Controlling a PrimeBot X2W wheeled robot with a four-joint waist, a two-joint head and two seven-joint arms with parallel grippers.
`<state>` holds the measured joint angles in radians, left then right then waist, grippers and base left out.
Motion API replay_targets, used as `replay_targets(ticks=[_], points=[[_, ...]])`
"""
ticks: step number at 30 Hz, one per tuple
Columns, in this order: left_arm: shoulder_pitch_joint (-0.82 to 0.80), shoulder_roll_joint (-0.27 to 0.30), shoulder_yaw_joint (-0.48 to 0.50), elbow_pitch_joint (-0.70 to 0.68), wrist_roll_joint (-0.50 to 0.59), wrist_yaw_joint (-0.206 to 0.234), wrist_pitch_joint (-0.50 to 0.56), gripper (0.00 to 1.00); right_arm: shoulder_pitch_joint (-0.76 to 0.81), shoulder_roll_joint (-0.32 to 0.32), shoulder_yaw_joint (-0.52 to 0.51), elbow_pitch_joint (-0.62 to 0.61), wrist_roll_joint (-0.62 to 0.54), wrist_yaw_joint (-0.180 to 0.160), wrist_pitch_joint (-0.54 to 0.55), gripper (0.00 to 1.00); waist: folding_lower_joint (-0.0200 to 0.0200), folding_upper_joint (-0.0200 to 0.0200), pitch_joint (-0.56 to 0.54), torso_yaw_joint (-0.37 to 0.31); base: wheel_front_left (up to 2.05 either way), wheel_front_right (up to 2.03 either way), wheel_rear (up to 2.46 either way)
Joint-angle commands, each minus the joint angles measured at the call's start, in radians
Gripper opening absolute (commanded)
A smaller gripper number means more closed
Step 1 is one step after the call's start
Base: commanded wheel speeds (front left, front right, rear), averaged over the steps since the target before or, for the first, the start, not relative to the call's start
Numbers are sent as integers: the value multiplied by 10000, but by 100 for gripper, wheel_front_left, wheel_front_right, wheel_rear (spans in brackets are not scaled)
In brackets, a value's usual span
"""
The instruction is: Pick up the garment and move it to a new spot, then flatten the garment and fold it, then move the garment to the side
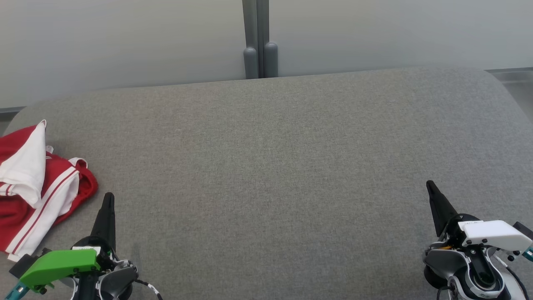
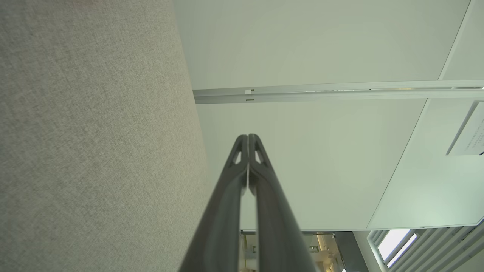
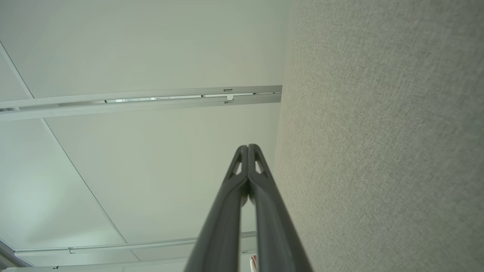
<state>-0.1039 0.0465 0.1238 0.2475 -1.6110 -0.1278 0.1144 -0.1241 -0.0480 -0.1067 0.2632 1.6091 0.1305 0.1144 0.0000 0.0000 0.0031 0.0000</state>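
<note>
A crumpled red and white garment (image 1: 33, 187) with red stripes lies at the far left of the grey fabric surface (image 1: 270, 166), partly cut off by the head view's left edge. My left gripper (image 1: 109, 196) stands at the lower left, just right of the garment and apart from it, fingers pressed together with nothing between them. My right gripper (image 1: 429, 184) stands at the lower right, far from the garment, also shut and empty. The left wrist view has the left gripper (image 2: 248, 136) closed tip to tip, and the right wrist view has the right gripper (image 3: 248, 146) the same.
A pale wall with a grey vertical post (image 1: 258, 39) rises behind the far edge of the surface. The broad middle of the grey surface lies between my two grippers. The wrist views look along the surface edge toward wall panels (image 2: 321, 49).
</note>
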Motion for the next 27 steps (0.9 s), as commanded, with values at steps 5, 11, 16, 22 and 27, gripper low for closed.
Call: replay_targets(ticks=[5,11,16,22,27], points=[[-138,71,14,-28,-15,-61,26,0,-50,-42,-12,-30,58,4,34,0,0,0,0,0,0,0,0],[-138,71,13,-28,-15,-61,26,0,-50,-42,-12,-30,58,4,34,0,0,0,0,0,0,0,0],[-138,71,13,-29,-15,-61,26,0,-50,-42,-12,-30,60,4,34,0,0,0,0,0,0,0,0],[-138,71,13,-29,-15,-61,25,0,-50,-42,-12,-30,58,4,34,0,0,0,0,0,0,0,0],[-138,71,13,-29,-15,-61,25,0,-50,-42,-12,-30,58,4,34,0,0,0,0,0,0,0,0]])
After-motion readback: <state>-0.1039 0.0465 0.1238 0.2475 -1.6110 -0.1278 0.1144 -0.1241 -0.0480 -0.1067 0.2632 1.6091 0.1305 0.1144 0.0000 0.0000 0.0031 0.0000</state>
